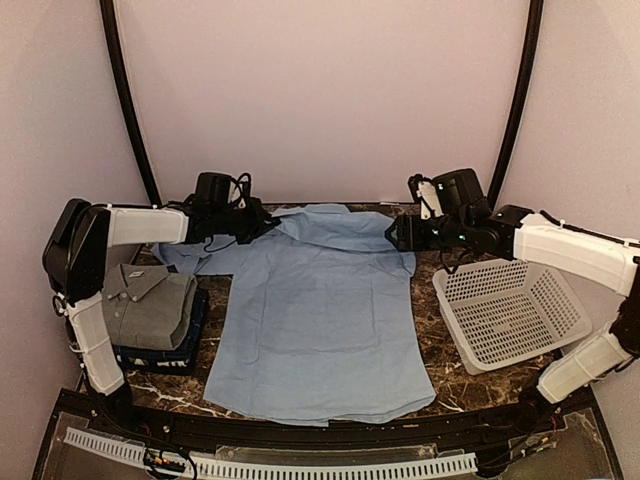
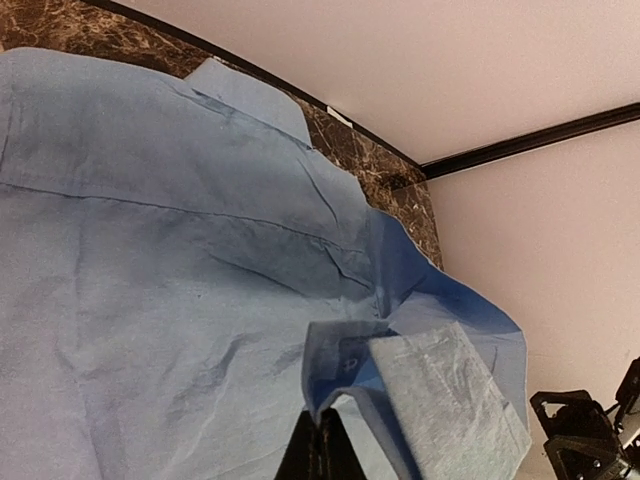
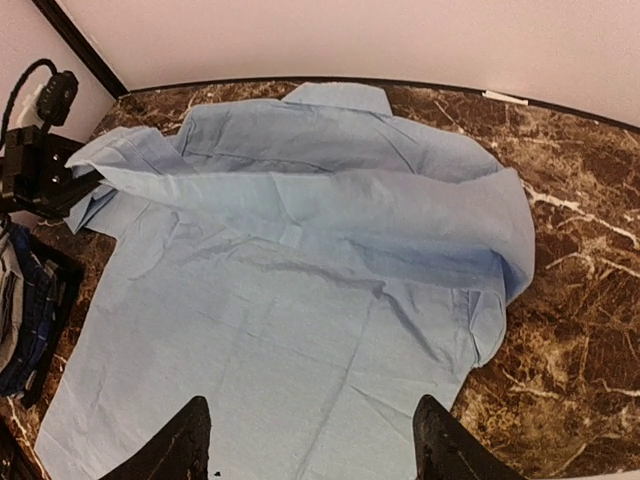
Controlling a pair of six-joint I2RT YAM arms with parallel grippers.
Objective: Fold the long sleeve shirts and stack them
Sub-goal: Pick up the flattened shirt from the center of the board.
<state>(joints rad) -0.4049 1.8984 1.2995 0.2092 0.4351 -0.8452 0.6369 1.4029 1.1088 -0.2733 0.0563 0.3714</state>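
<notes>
Dark marble tabletop [image 1: 445, 300] is bearing a spread light blue shirt [image 1: 320, 320]; left gripper [image 2: 322, 447] is pinching its sleeve cuff [image 2: 420, 380], right gripper [image 3: 312, 420] is hovering, fingers apart. Sleeve probably needs laying flat, unwrinkled.

Left of the light blue button-front cloth shirt [image 1: 320, 320], the left arm [image 1: 100, 290] has smooth white plastic shells over its long links and rounded matte black housings at the joints. The left gripper [image 2: 322, 440] is black and narrow, and a thin black cable [image 1: 243, 183] loops above its boxy black wrist block. Right of the shirt, the right arm [image 1: 570, 255] has the same white shells and black joints, with a small white piece [image 1: 427, 195] on its black wrist housing. The right gripper [image 3: 312, 402] has black, tapered, faintly glossy fingers [image 3: 185, 445].
</notes>
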